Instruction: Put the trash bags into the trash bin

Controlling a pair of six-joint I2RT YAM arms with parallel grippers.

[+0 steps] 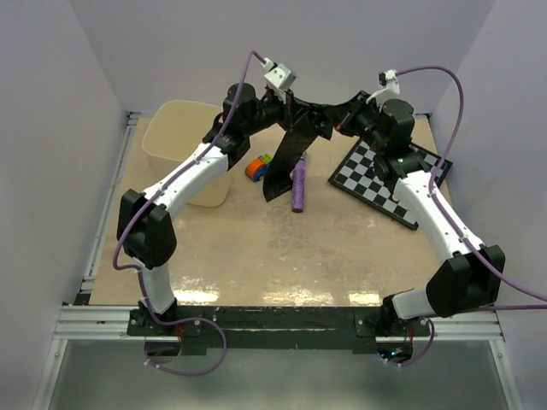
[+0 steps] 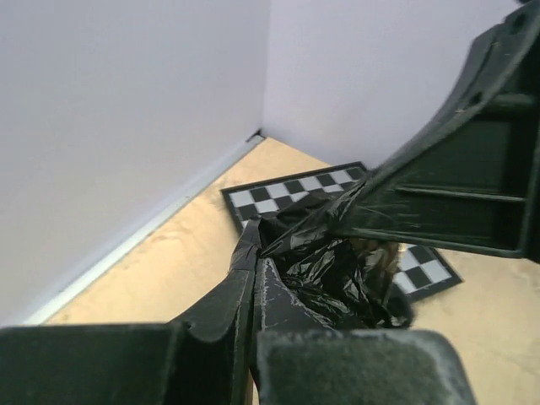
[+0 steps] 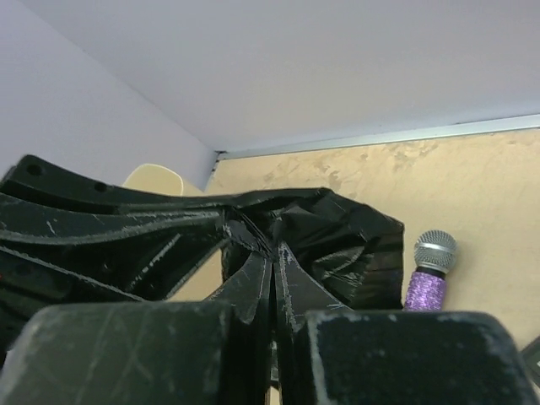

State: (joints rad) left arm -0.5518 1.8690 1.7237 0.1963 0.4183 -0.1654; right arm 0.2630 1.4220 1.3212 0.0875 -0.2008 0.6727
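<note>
A black, glossy trash bag [image 1: 286,154] hangs above the table at the back middle, stretched between my two grippers. My left gripper [image 1: 289,109] is shut on its upper edge. In the left wrist view the left gripper [image 2: 256,232] has its fingers pressed together on the crinkled trash bag [image 2: 337,283]. My right gripper [image 1: 340,122] pinches the bag's other side. The right gripper [image 3: 274,249] is shut on the trash bag [image 3: 354,245] in the right wrist view. The cream trash bin [image 1: 171,128] stands at the back left, apart from the bag; its rim [image 3: 156,177] peeks out.
A purple glittery microphone [image 1: 299,184] lies under the hanging bag, next to a small colourful toy [image 1: 258,165]. A black-and-white chequered board [image 1: 389,179] lies at the back right. The microphone [image 3: 430,274] and the chequered board [image 2: 278,194] also show in the wrist views.
</note>
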